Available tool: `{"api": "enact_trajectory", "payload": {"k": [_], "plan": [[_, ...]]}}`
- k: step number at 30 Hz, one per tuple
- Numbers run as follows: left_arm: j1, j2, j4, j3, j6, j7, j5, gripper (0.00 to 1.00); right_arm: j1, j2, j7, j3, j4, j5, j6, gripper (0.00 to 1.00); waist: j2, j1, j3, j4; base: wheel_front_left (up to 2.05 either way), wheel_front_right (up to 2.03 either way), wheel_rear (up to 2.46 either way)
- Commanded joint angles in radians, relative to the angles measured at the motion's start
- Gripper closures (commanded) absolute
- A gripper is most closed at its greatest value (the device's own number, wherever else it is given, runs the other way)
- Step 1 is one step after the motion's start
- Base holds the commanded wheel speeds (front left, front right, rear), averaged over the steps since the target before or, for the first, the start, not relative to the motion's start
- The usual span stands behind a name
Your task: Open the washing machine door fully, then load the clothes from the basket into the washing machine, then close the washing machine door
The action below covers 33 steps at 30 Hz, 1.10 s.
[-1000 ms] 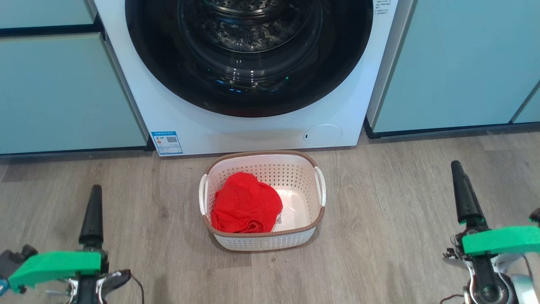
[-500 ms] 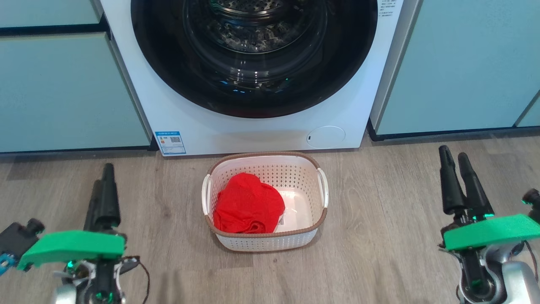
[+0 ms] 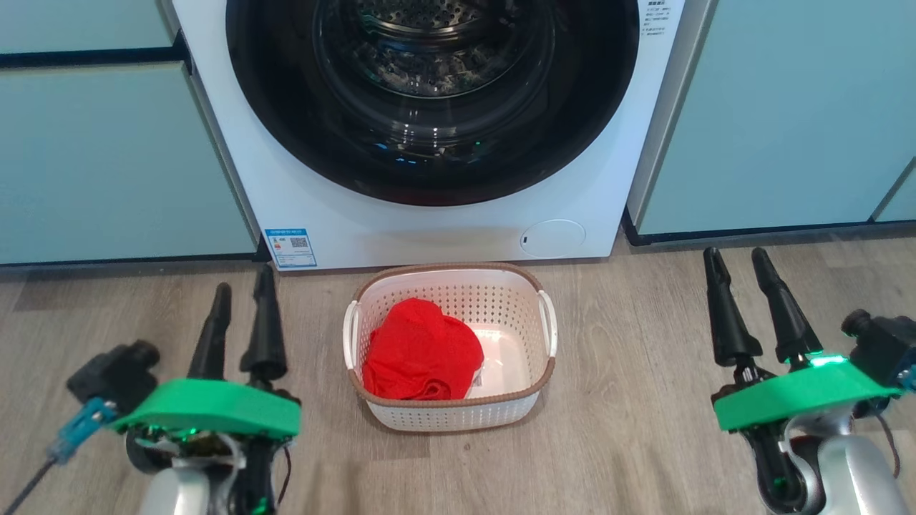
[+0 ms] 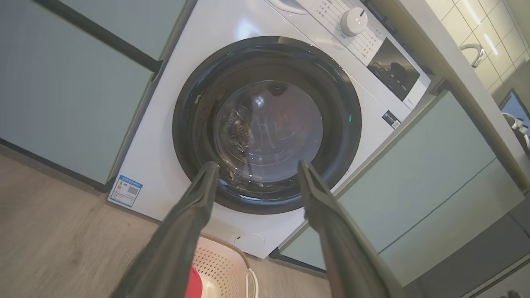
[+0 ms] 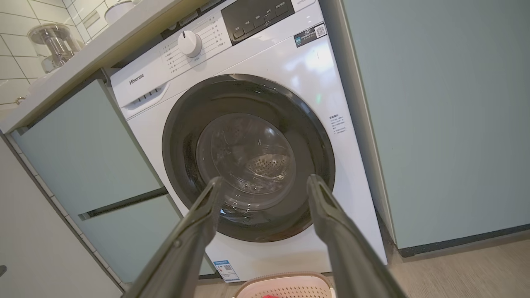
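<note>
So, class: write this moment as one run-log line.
washing machine door: shut | clothes: in basket | left gripper: open, empty | right gripper: open, empty

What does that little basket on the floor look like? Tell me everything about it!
The basket is small, cream-white plastic full of little holes, with a brown woven-look rim and a white handle on each side. It stands upright on the wooden floor, close in front of the washing machine. A red garment lies crumpled in its left half; the right half shows its bare bottom. Nothing else touches it.
</note>
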State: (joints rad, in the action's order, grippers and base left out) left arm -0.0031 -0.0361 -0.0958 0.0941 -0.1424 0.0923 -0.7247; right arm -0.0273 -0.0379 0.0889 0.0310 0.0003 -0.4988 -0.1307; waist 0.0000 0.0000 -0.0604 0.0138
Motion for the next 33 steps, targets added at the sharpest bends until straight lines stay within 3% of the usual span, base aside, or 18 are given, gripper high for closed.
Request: {"api": "enact_trajectory", "payload": {"k": [1, 8, 12, 25, 33], "plan": [[-0.047, -0.009, -0.051, -0.005, -0.011, 0.014, 0.041, 0.0, -0.04, -0.012, 0.015, -0.017, -0.039, 0.034, 0.0, 0.0, 0.0, 0.0, -0.002, -0.001, 0.0, 0.0, 0.0], [-0.038, -0.05, -0.024, 0.097, -0.076, 0.037, 0.171, 0.0, -0.021, -0.011, 0.038, -0.021, -0.01, 0.09, 0.0, 0.0, 0.0, 0.0, -0.013, -0.006, 0.0, 0.0, 0.0], [-0.037, -0.069, -0.002, 0.141, -0.112, 0.049, 0.215, 0.0, -0.013, -0.011, 0.05, 0.001, 0.011, 0.046, 0.0, 0.0, 0.0, 0.0, -0.015, -0.01, 0.0, 0.0, 0.0], [-0.047, -0.098, 0.027, 0.208, -0.209, 0.087, 0.362, 0.0, -0.015, -0.011, 0.089, -0.029, 0.061, 0.196, 0.0, 0.0, 0.0, 0.0, -0.007, -0.022, 0.0, 0.0, 0.0], [-0.032, -0.08, 0.024, 0.202, -0.187, 0.11, 0.408, 0.0, -0.02, -0.012, 0.113, -0.042, 0.056, 0.271, 0.0, 0.0, 0.0, 0.0, -0.015, -0.025, 0.0, 0.0, 0.0]]}}
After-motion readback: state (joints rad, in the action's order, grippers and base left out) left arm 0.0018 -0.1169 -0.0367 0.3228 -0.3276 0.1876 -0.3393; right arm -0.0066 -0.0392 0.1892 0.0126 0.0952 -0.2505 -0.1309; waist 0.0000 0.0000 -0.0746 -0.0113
